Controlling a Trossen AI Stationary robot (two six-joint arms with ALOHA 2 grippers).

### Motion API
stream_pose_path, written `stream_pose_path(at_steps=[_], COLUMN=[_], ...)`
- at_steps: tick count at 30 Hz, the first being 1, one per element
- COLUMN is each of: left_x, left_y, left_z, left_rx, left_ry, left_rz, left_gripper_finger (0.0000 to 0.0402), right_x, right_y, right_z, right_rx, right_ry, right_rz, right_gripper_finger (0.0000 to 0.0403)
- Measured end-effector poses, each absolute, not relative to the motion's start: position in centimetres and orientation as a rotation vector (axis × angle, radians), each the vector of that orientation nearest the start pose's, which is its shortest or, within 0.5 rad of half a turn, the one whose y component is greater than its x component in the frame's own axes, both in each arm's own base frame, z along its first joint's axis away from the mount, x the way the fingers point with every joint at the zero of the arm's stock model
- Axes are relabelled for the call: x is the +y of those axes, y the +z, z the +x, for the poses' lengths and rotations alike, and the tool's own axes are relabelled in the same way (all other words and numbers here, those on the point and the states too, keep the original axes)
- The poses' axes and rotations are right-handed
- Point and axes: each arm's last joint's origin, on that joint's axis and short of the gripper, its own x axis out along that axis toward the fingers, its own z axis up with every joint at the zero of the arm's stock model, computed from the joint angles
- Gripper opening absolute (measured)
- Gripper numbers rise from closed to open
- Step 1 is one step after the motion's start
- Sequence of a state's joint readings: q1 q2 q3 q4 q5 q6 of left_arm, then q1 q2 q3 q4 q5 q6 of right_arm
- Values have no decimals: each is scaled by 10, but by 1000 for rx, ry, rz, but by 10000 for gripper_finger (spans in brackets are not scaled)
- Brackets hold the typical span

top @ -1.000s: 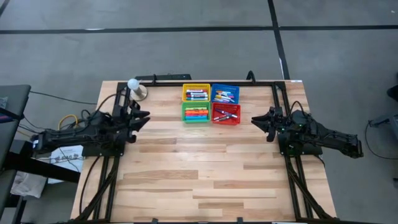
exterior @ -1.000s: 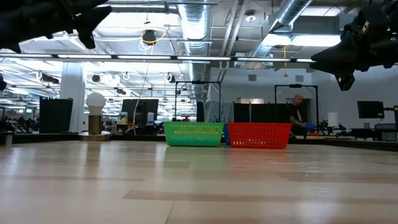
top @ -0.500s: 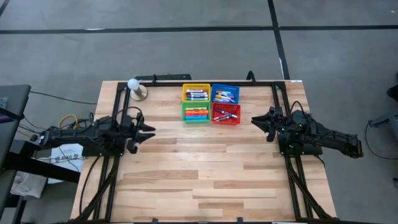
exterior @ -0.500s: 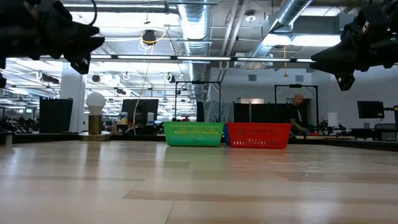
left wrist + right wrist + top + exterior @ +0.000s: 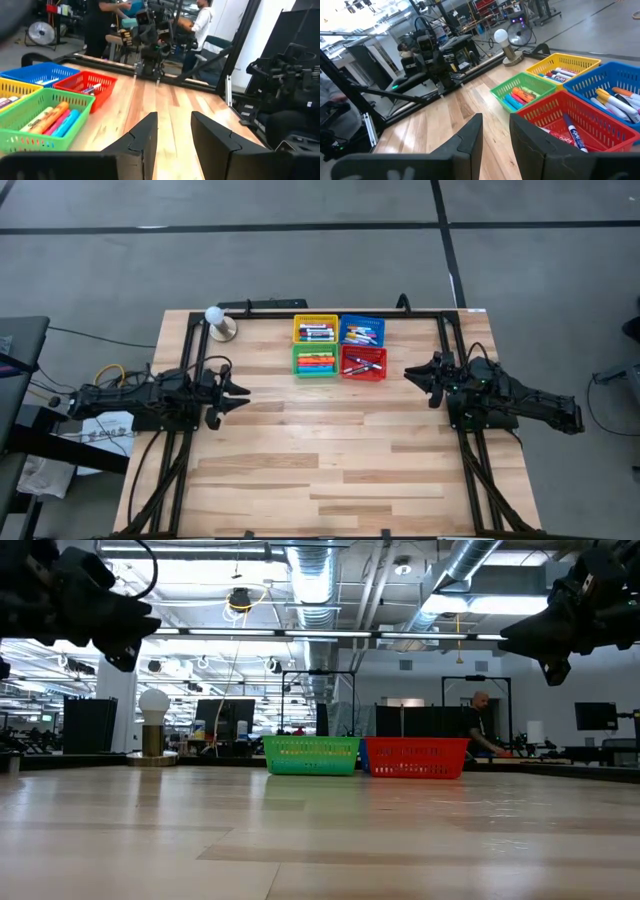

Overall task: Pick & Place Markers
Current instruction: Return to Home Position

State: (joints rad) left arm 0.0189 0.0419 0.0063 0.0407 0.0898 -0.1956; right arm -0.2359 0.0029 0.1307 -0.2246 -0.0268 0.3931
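Observation:
The markers lie in four small baskets at the table's far middle: yellow (image 5: pixel 316 329), blue (image 5: pixel 362 330), green (image 5: pixel 315 361) and red (image 5: pixel 363 363). Orange, pink and blue markers (image 5: pixel 55 117) fill the green one. A blue marker (image 5: pixel 572 132) rests on the red basket's floor. My left gripper (image 5: pixel 240 392) hovers level over the table's left part, open with nothing between its fingers (image 5: pixel 174 132). My right gripper (image 5: pixel 410 373) hovers to the right of the red basket, also open and holding nothing (image 5: pixel 496 131).
A white bulb on a round base (image 5: pixel 218 320) stands at the far left corner. Black frame rails (image 5: pixel 452 340) run along the table's far, left and right sides. Bare wood (image 5: pixel 330 450) spreads across the middle and near part. People show in the room beyond the table.
My left gripper has sunk and swung toward the table's near edge, tipping down until it points level. Its fingers keep the same gap. The baskets and markers have kept their places.

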Motion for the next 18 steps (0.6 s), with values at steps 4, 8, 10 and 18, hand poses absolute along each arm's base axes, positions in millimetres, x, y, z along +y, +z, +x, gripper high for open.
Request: stream_pose_path(at_steps=[4, 8, 10, 18], left_x=[-1, -1, -1, -1], left_y=[164, 162, 161, 157], left_z=[102, 104, 105, 107], left_rx=[30, 54, 68, 111], left_ry=[-68, -66, -64, -60], left_rz=[-197, -198, -199, -201], left_gripper_finger=[117, 117, 117, 117], right_x=[-20, -20, -20, -20], right_y=[186, 186, 186, 186], right_z=[85, 85, 85, 85], right_rx=[54, 54, 54, 54], right_ry=[-226, -226, -226, -226], right_rz=[404, 404, 404, 404], right_gripper_finger=[86, 86, 86, 86])
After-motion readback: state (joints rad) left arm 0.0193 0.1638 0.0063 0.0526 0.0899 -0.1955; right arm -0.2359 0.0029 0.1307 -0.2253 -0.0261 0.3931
